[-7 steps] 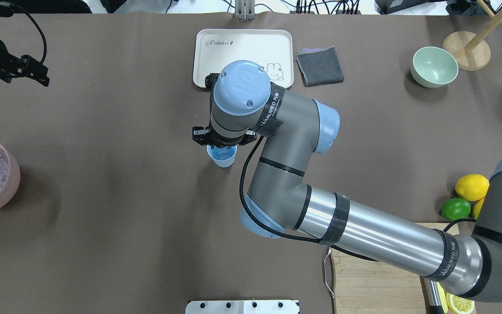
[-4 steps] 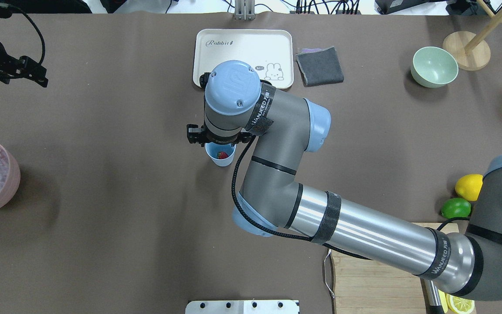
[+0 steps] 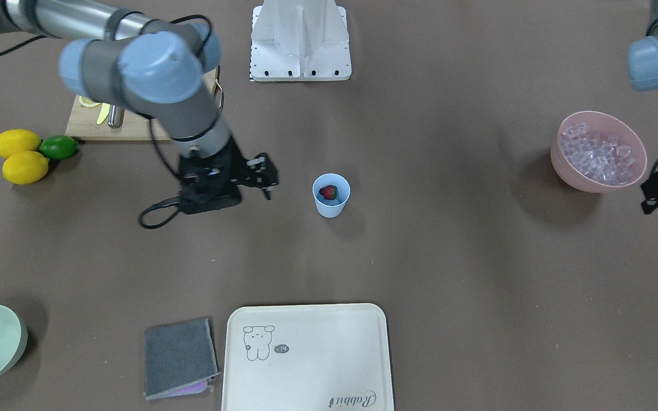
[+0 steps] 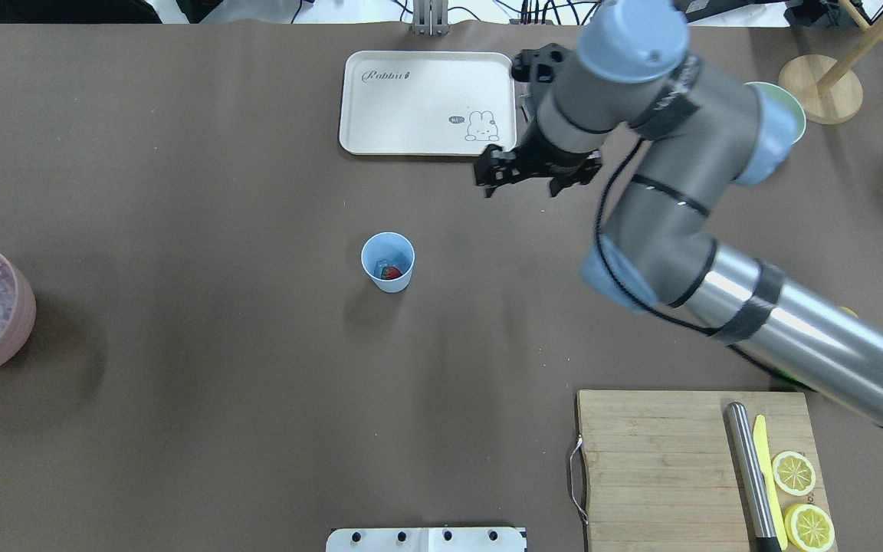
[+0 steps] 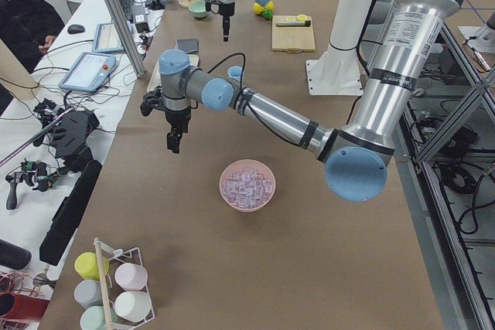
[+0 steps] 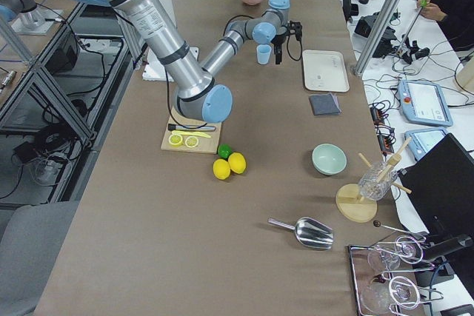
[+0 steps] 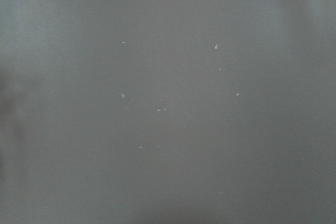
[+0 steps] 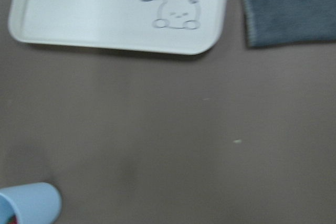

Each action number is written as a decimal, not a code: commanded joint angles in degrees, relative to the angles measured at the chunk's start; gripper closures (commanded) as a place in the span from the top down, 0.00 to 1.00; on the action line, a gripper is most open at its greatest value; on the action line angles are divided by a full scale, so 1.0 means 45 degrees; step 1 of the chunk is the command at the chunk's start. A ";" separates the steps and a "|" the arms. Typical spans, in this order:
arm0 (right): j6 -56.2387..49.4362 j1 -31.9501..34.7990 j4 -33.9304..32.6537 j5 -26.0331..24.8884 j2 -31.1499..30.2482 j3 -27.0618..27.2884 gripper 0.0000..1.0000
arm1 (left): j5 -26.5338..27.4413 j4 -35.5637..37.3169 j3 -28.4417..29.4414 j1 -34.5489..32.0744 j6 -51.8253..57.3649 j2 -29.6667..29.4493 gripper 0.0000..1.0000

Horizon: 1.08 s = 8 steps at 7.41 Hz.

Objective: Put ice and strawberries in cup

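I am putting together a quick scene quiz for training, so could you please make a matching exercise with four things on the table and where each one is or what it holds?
Things:
1. strawberry
2. pink bowl
3. lemon slices
4. grey cloth

Places or states:
A. on the wooden cutting board
B. beside the rabbit tray
C. inside the light-blue cup
D. filled with ice cubes

Pairs: 1-C, 2-D, 3-A, 4-B
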 commanded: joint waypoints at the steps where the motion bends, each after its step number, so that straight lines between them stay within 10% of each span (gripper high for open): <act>1: -0.4714 0.3559 -0.0006 0.2353 -0.3663 0.1180 1.00 | -0.1145 0.1733 0.0204 -0.2152 0.3146 0.0096 0.97; 4: -1.2759 0.7915 -0.2431 0.3006 -0.6720 0.1182 1.00 | -0.0996 0.3222 0.0734 -0.3916 0.7618 0.1277 0.97; 8: -1.7552 1.0487 -0.5709 0.2088 -0.7094 0.1201 1.00 | -0.0762 0.0833 0.1607 -0.3978 0.5313 0.2321 0.97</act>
